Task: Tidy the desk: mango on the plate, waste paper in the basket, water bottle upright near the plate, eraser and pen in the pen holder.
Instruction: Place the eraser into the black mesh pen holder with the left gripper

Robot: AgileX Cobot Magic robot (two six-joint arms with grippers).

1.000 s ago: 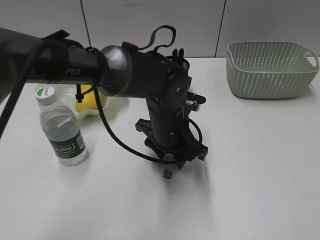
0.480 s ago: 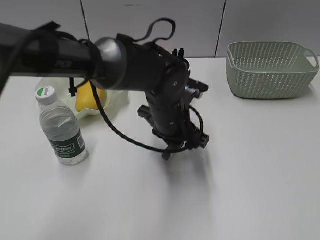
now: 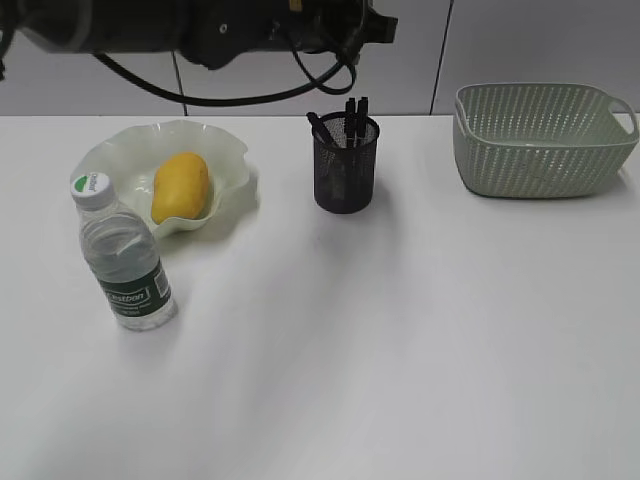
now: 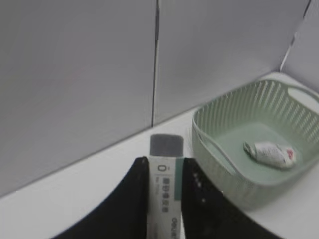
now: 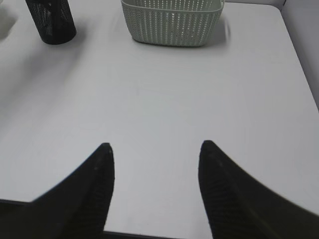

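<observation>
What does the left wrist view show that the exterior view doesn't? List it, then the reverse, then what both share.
Only the left wrist view: the eraser clamped between the left gripper jaws, and the waste paper lying inside the basket.
Only the exterior view: the mango on the plate, the upright water bottle, and the pen holder.
Both: the basket and the white desk.

My left arm [image 3: 200, 25] has lifted from low over the counter [image 3: 400, 350] to the top edge of the exterior view. That uncovers the pen holder [image 3: 346, 165] and the whole plate [image 3: 110, 155] with the mango [image 3: 180, 187], hidden or half-hidden before.
</observation>
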